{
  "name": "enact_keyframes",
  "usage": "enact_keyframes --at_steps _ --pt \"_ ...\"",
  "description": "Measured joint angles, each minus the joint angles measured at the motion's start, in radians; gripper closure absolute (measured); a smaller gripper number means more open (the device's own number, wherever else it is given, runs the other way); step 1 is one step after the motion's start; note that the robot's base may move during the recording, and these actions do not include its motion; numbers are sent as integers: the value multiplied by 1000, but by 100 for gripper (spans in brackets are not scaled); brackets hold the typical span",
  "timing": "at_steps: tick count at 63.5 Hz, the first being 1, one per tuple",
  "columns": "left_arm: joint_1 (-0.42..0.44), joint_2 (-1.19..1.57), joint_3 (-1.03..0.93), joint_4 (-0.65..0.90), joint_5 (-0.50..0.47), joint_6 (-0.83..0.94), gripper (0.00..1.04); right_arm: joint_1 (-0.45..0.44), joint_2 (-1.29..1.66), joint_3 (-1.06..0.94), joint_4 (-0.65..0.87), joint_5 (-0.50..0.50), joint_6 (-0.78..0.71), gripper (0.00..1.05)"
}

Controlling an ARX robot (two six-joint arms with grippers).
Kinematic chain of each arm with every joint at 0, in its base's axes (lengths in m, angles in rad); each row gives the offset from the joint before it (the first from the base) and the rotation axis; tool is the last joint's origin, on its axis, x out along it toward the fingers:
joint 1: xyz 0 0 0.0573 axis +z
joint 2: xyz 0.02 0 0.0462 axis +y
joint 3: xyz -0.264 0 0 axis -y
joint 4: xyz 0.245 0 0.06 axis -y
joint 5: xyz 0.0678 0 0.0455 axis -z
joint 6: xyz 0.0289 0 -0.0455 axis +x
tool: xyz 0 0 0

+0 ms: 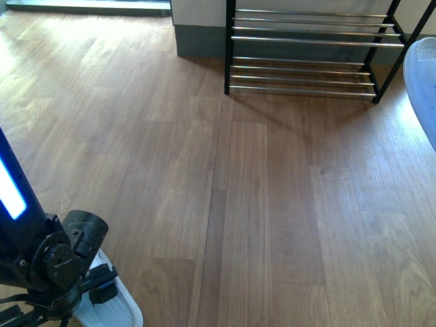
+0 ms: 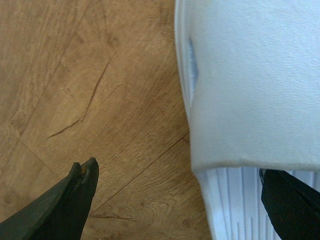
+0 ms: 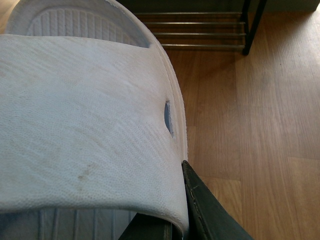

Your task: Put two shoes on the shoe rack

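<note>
While right gripper grips slide A near the rack, left gripper gapes wide astride slide B's edge, farther from rack.

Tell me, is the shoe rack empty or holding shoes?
Empty where visible: the rack shows only bare chrome bars. Its top is out of frame.

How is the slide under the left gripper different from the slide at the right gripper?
The left slide lies flat on the floor; the right slide looks lifted clear of it. The left gripper is open, straddling the left slide's edge; the right gripper seems clamped on the right slide's strap. Both are off-white rubber with ribbed footbeds and a small slot in the strap.
</note>
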Motion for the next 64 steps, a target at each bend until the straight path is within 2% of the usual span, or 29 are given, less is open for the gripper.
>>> enact_keyframes --at_steps 16,27,31,57,64 --pt "6 45 81 -37 0 10 10 0 0 0 0 0 0 103" --pt "6 53 100 -42 1 16 34 0 0 0 0 0 0 103" --pt "7 53 101 -42 -1 16 48 0 0 0 0 0 0 103" --pt "23 39 59 -6 -6 12 103 0 0 0 0 0 0 103" --pt "23 -4 28 13 -6 14 103 0 0 0 0 0 0 103"
